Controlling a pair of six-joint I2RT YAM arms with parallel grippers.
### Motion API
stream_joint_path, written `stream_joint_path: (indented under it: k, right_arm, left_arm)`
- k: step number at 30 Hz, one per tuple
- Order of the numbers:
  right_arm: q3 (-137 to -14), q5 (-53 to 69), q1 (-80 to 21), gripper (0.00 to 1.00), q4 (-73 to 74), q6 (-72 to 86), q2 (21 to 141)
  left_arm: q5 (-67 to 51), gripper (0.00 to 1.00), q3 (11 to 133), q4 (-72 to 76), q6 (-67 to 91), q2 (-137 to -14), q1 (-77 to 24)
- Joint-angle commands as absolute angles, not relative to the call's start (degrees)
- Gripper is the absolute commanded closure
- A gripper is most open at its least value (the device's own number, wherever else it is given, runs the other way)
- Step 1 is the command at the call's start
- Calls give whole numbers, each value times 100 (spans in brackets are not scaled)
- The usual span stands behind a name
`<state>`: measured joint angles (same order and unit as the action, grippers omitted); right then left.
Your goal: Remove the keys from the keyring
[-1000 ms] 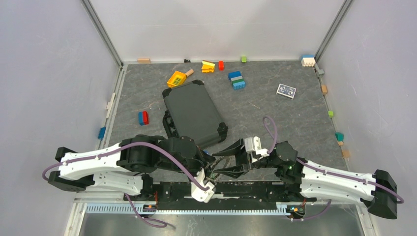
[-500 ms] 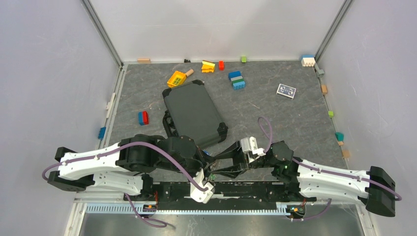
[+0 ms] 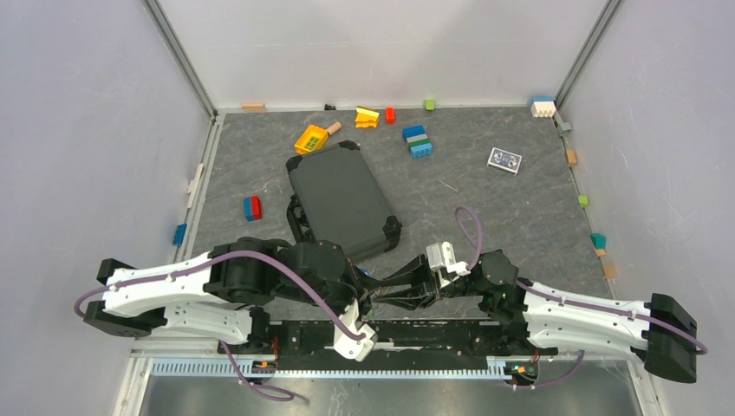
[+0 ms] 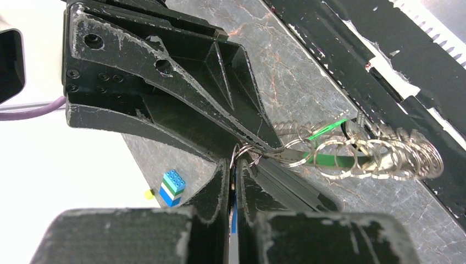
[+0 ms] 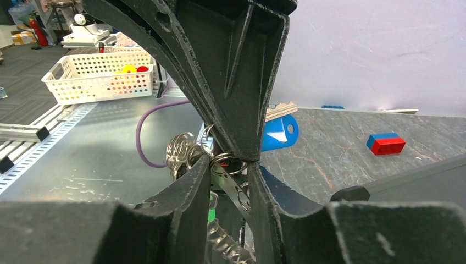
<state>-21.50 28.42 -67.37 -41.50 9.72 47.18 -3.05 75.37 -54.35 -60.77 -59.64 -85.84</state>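
The left gripper [image 4: 233, 165] has its jaws clenched to a hairline gap on the wire of the thin metal keyring [image 4: 351, 159]. The right gripper [image 5: 229, 165] meets it tip to tip from the opposite side, its jaws still closing on the small loops of the same keyring. From that meeting point the ring's load trails away in a bunch: the small metal rings [image 4: 401, 162] packed side by side, a narrow green tag [image 4: 324, 132] among them, and a blue-headed key [image 5: 280, 132] sticking out beside the left fingers. The whole cluster hangs above the near edge of the grey marbled table [image 3: 485, 217], next to the arms' black mounting bar [image 3: 451, 331]. Farther out lie a dark rectangular case [image 3: 338, 199] and a red-and-blue toy brick [image 5: 387, 143].
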Motion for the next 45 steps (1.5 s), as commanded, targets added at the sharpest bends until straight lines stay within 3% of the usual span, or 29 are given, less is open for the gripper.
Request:
stream_joint_path:
  k: [1, 17, 22, 35, 45]
  right_arm:
    - [-2059, 3085, -6767, 67, -4355, 1081, 4660]
    - [-1944, 2760, -6768, 86, -4304, 969, 4520]
    - [-1949, 2301, -6766, 100, -4161, 670, 4388]
    - [-1949, 1492, -6768, 100, -3908, -756, 3979]
    - [-1730, 1697, -6768, 100, -3987, -2923, 3581]
  left_arm:
    - [-79, 98, 7831, -5142, -6354, -5854, -8574]
    - [402, 98, 7761, -5142, -6095, -5800, -8575]
    - [531, 98, 7779, -5075, -5757, -5839, -8577]
    - [754, 98, 7760, -4703, -4560, -5999, -8578]
    - [748, 98, 7683, -4570, -3975, -6111, -8577]
